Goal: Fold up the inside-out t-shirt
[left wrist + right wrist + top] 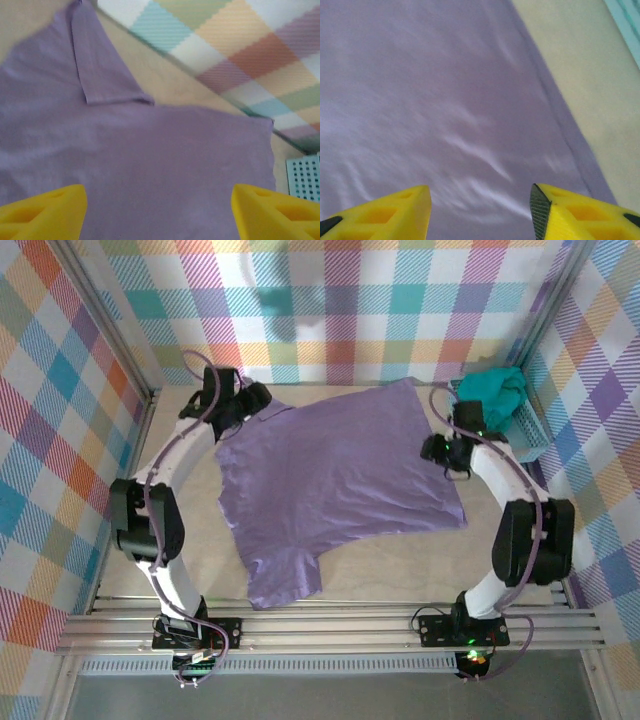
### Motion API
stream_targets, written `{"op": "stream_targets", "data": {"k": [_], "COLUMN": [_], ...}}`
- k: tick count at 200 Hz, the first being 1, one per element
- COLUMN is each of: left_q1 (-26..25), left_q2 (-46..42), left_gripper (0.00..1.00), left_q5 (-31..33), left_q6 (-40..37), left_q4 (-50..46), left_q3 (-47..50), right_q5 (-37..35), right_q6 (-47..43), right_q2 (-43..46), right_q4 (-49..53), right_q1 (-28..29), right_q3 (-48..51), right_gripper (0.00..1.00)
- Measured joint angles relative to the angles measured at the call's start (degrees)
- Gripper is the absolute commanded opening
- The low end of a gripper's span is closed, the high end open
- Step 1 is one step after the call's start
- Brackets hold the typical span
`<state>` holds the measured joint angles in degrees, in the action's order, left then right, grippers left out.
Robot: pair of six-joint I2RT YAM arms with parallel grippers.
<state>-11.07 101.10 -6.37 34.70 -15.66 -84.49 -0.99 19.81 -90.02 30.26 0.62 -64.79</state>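
The inside-out t-shirt (340, 475) lies spread flat over the middle of the table, lavender, with one sleeve toward the near edge. My left gripper (258, 402) hangs over the shirt's far left corner. In the left wrist view that gripper (159, 212) is open, its yellow fingers (45, 210) wide apart above bare purple cloth (150, 160), and a short sleeve (100, 65) lies ahead. My right gripper (442, 452) is over the shirt's right edge. It is open in the right wrist view (480, 212), with only wrinkled cloth (445, 100) between its fingers.
A light-blue perforated basket (533, 430) stands at the back right with a teal-green garment (490, 390) bunched in it; its corner shows in the left wrist view (305, 177). Checkered walls close in the back and both sides. Bare tabletop (585, 75) borders the shirt's right hem.
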Motion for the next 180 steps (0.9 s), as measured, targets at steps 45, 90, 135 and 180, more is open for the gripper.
{"op": "stream_targets", "data": {"k": [45,90,135,180], "left_q1": [-5.29,-7.54,-8.07,-11.04], "left_q2": [-10.56,-19.71,-20.33,-22.25], "left_gripper": [0.76,0.76,0.77,0.75], "left_q5": [-2.8,-3.26,-5.03,-4.39], "left_q6": [0.83,-2.27,-3.39,-4.57], "left_q4": [0.11,-2.32,-3.37,-12.02], "left_q3": [21.18,23.3,25.03,30.51], "right_q5": [-3.8,-3.91,-4.11,-2.62], "right_q6": [3.74,5.07,4.79,4.28], "right_q2": [8.9,5.14,0.13,-1.22], "right_q4": [6.6,7.78,8.13,6.19], "right_q1": [-8.98,-9.29,-9.29,-9.44], "right_q3": [17.03,17.55,16.59,15.21], "right_gripper": [0.55,0.52,0.35,0.09]}}
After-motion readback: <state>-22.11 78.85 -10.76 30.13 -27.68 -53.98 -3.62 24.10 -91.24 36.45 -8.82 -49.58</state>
